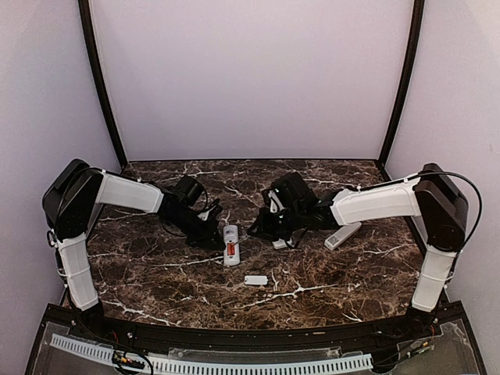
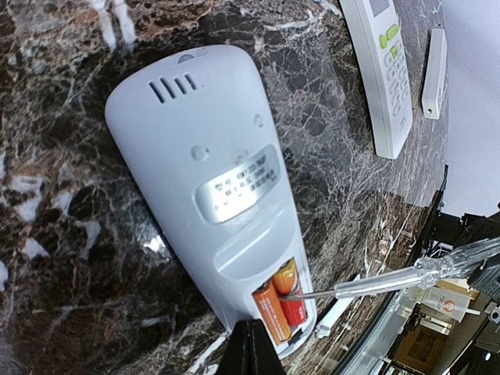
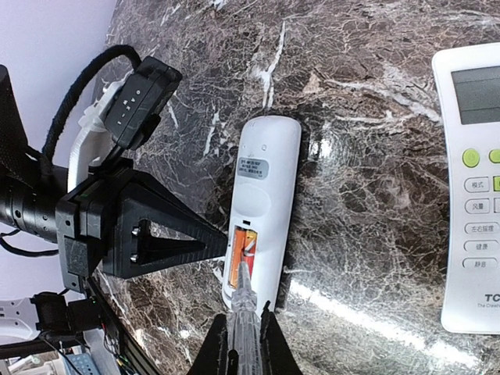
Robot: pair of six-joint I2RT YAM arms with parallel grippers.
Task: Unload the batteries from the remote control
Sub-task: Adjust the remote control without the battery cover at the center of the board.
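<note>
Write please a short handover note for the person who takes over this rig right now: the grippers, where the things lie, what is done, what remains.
Left gripper: shut, holding nothing, tips at the edge of the face-down remote, beside its open battery bay.
Right gripper: shut on a screwdriver, whose tip is in the bay against the batteries.
Things: one orange battery and one red-and-yellow battery are in the bay. A loose white cover lies on the table, nearer the arm bases. A second remote lies face up on the right.
Done: the cover is off the bay.
Left: lever both batteries out.
</note>
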